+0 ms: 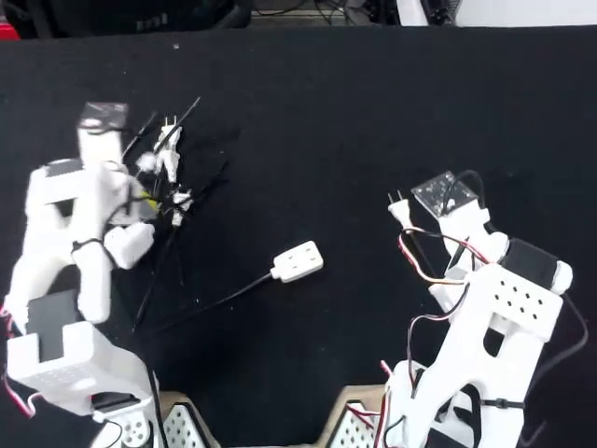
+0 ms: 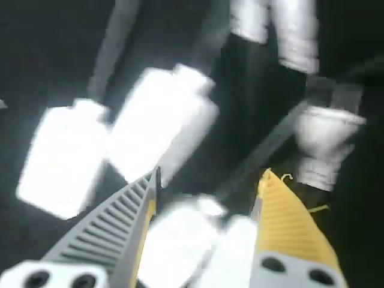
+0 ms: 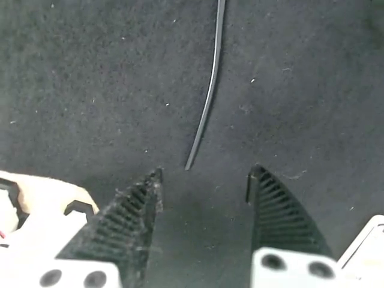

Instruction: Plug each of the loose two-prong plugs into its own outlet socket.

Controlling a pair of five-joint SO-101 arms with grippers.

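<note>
Outlet blocks lie beneath left gripper (image 2: 209,177), jaws apart.

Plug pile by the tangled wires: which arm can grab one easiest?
Left. Its open gripper hangs close beside the white plugs, while the right gripper, also open, is over black cloth on the table's other side.

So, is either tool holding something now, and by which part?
Nothing is held. The right tool is open over the table; the left tool is open above white outlet blocks.
</note>
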